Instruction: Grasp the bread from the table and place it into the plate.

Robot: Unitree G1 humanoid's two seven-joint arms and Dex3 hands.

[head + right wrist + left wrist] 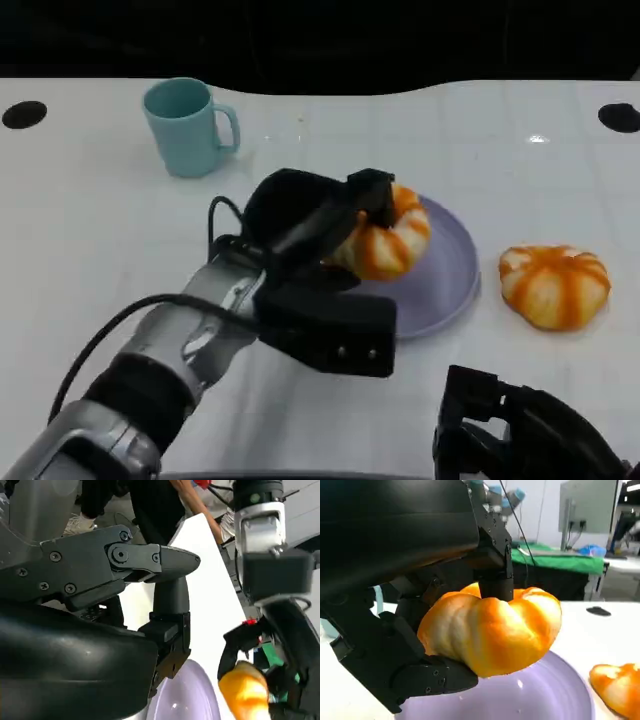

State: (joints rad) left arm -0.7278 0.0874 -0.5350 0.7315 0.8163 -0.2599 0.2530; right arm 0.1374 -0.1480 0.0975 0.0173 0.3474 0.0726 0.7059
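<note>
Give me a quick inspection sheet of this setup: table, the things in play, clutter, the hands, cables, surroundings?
Surface: white table, a black round spot near each far corner.
Job's things: held bread gripped above the lavender plate, not yet set down; second bread lying on the table beside the plate.
Clutter: teal mug, upright, apart from the plate.
Hands: left hand holds the bread; right hand low at the near edge, holding nothing, fingers' state unclear.
Cables: black cable along the left forearm.
Surroundings: a person standing beyond the table in the right wrist view; a green-covered bench and monitor in the left wrist view.
</note>
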